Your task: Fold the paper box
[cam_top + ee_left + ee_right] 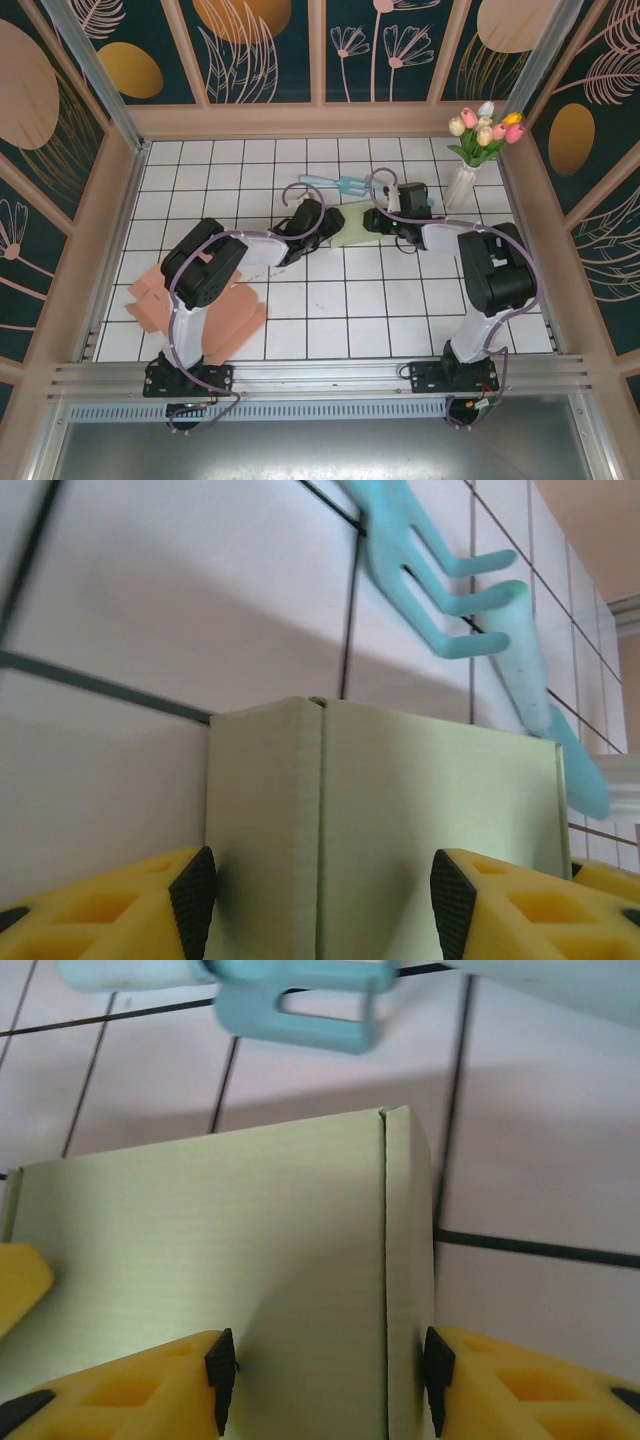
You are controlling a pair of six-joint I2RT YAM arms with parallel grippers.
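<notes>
Pale green paper box [352,232] lying flat on the table [330,320], mid-way between both grippers. Left gripper [323,900] with fingers [110,905] parted: one pad at the box's left edge, the other over its surface. Right gripper [325,1380] parted too, one pad by the box's right edge. Light-blue fork tool [337,183] just beyond the box. Pink cardboard pieces [150,295] by the left arm.
</notes>
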